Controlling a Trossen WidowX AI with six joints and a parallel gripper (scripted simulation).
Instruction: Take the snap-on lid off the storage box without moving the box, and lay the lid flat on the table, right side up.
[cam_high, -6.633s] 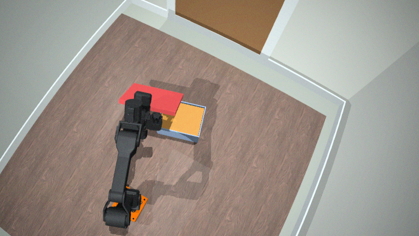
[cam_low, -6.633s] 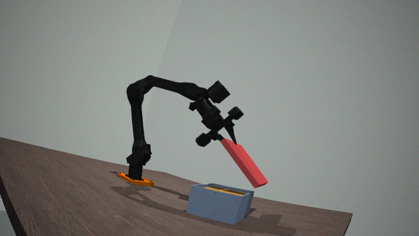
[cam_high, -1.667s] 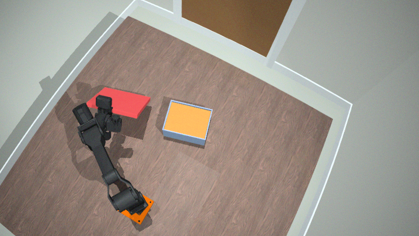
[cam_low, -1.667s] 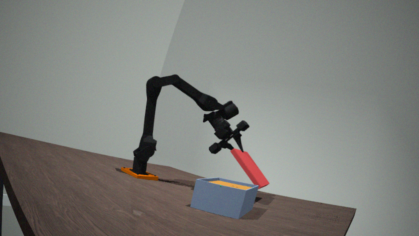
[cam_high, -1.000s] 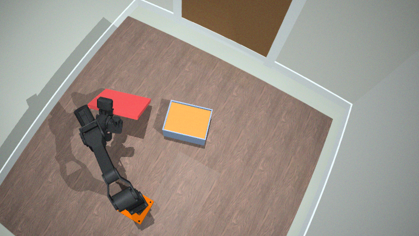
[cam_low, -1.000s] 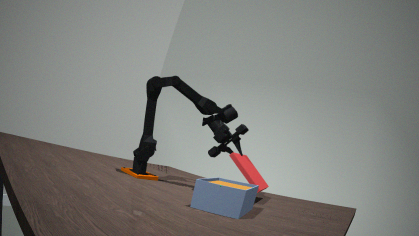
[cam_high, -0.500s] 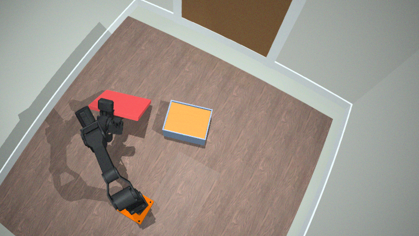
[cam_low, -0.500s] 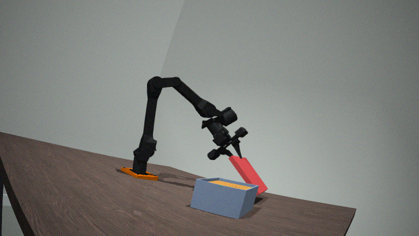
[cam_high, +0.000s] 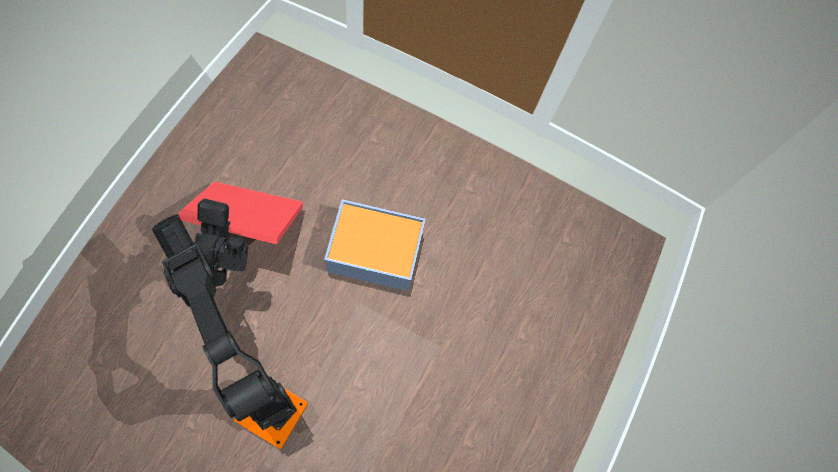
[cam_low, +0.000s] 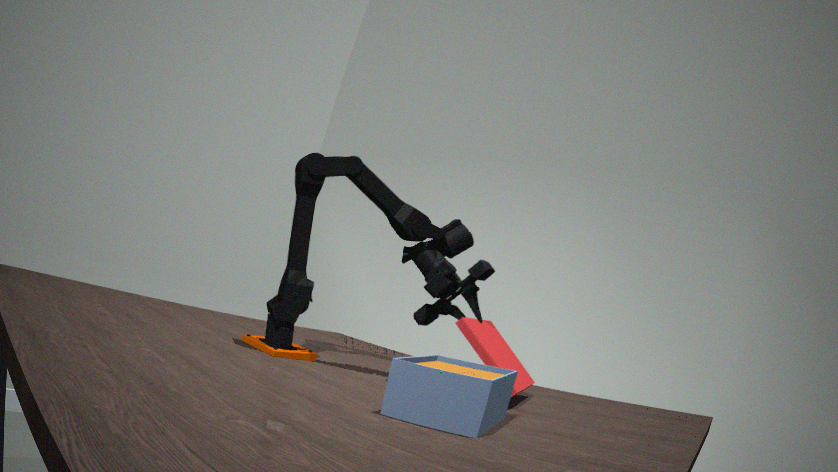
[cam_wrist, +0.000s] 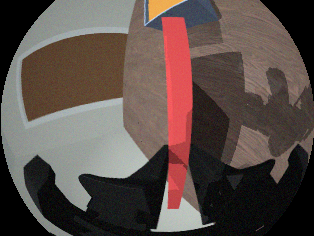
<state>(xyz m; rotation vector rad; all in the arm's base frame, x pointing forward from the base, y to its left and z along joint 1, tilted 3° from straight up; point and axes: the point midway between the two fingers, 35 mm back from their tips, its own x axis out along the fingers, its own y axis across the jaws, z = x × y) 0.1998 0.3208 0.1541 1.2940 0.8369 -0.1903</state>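
Observation:
The red lid (cam_high: 263, 214) (cam_low: 498, 351) (cam_wrist: 179, 90) is off the box and steeply tilted, its smooth outer face up in the top view. My gripper (cam_low: 470, 319) (cam_wrist: 178, 148) is shut on the lid's raised edge, one finger on each face. The lid's low edge is close to the table; I cannot tell whether it touches. The blue-grey storage box (cam_high: 368, 276) (cam_low: 436, 395) (cam_wrist: 202, 14) stands upright and open, to the right of the lid in the top view. An orange surface (cam_high: 375, 240) (cam_low: 460, 369) shows inside it.
The wooden table (cam_high: 498, 322) (cam_low: 175, 398) lies under the box and the arm. The arm's orange base plate (cam_high: 296, 404) (cam_low: 302, 355) is at the bottom of the top view. The table's left edge runs beyond the lid and arm there.

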